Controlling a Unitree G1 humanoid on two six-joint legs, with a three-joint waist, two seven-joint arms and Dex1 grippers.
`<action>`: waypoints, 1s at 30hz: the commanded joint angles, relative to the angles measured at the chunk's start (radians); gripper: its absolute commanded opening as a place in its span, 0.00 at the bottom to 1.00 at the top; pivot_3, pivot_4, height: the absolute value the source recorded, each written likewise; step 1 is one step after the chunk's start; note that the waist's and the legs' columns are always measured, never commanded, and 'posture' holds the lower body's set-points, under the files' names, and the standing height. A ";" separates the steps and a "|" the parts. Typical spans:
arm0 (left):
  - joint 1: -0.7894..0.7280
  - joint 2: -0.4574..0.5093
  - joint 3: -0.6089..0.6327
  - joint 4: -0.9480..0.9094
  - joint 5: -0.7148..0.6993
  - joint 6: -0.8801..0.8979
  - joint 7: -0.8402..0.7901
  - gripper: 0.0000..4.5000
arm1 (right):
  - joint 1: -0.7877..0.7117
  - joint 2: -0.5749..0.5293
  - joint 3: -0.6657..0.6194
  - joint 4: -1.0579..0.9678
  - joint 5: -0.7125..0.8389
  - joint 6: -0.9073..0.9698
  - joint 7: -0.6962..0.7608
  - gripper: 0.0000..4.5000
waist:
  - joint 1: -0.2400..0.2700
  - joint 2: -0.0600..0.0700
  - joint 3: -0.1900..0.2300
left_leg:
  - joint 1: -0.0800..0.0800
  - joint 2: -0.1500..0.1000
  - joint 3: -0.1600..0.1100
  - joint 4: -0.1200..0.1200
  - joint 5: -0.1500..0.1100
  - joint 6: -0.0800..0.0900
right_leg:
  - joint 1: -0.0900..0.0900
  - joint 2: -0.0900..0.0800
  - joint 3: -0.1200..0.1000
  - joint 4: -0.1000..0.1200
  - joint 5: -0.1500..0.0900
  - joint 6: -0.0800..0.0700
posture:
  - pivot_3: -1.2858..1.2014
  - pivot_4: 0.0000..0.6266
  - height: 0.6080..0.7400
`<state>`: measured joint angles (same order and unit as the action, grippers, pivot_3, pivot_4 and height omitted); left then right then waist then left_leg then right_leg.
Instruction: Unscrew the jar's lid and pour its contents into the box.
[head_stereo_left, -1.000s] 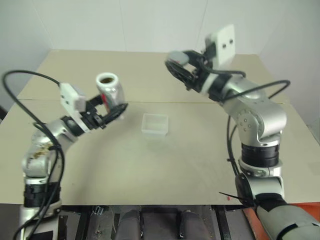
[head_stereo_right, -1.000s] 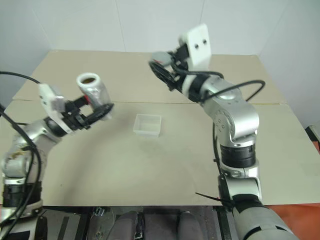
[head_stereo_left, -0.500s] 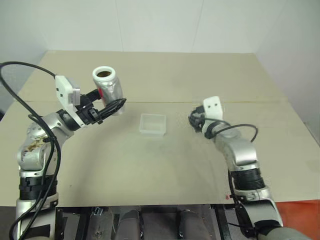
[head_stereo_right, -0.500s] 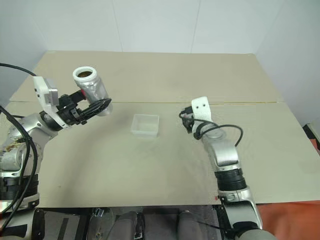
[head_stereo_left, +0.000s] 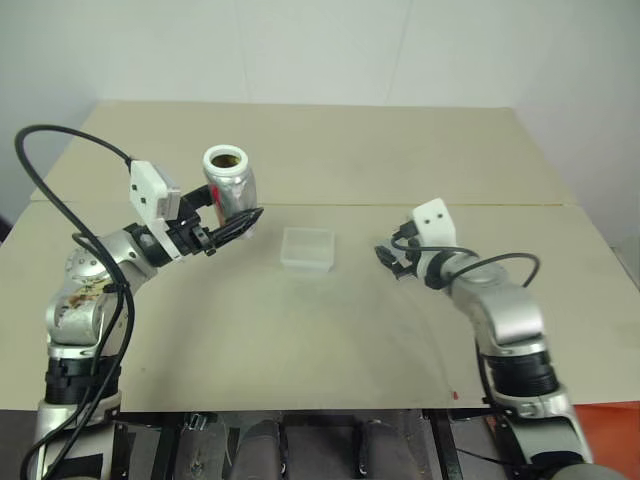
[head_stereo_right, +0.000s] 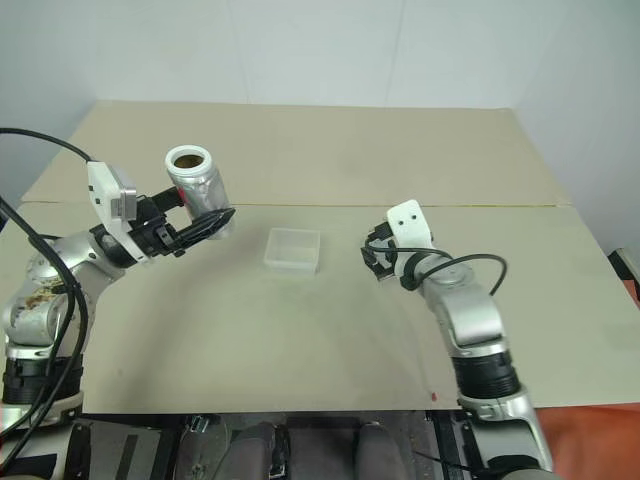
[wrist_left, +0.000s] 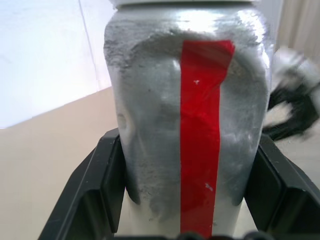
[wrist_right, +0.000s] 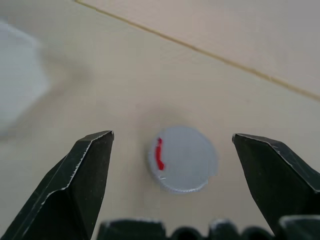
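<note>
Right gripper (wrist_right: 172, 145) now lowered, jaws wide around lid (wrist_right: 183, 158) on table; left gripper (wrist_left: 195, 200) clamping jar (wrist_left: 190, 120).

We see an evenly lit, bright scene under soft overhead light, with faint shadows on the tabletop (head_stereo_left: 330, 330). In the left wrist view, glare whitens the jar (wrist_left: 187, 125) near its top, and the background at 3 o'clock blurs. In the right wrist view, the box (wrist_right: 17, 75) at 9 o'clock is out of focus.

Silver arms, black cables, white wrist-boxes
</note>
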<state>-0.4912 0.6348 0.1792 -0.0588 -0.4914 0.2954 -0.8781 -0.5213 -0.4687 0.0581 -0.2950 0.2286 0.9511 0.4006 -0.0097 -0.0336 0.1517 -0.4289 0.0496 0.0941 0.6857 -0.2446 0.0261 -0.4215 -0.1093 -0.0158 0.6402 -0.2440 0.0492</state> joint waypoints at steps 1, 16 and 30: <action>-0.087 0.004 -0.035 0.079 0.068 -0.093 -0.026 0.63 | -0.032 -0.084 -0.078 -0.117 0.129 0.032 0.156 0.99 | 0.002 0.000 0.000 | 0.000 0.000 0.000 0.000 0.000 0.000 | 0.000 0.000 0.000 0.000 0.000 0.000 | 0.52 0.24 1.00; -0.527 0.041 -0.375 0.764 0.694 -0.852 0.040 0.63 | -0.083 -0.489 -0.143 -0.032 0.383 -0.121 0.751 0.99 | 0.022 -0.001 0.000 | -0.001 -0.001 0.002 0.002 -0.001 0.002 | 0.002 0.000 0.000 -0.010 0.001 0.001 | 0.52 0.24 1.00; -0.959 0.046 -0.978 0.970 1.744 -1.071 0.991 0.63 | -0.108 -0.464 -0.167 -0.059 0.426 -0.090 0.673 0.99 | 0.040 -0.002 0.001 | -0.008 0.000 0.003 0.008 -0.003 0.004 | -0.001 0.000 -0.001 -0.008 0.002 0.003 | 0.52 0.24 1.00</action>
<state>-1.4216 0.6848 -0.7544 0.9224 1.1771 -0.7996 0.0340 -0.6151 -0.9297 -0.0676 -0.3229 0.6329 0.8574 1.0870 0.0305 -0.0353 0.1527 -0.4371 0.0495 0.0969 0.6937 -0.2468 0.0297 -0.4227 -0.1098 -0.0170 0.6331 -0.2423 0.0522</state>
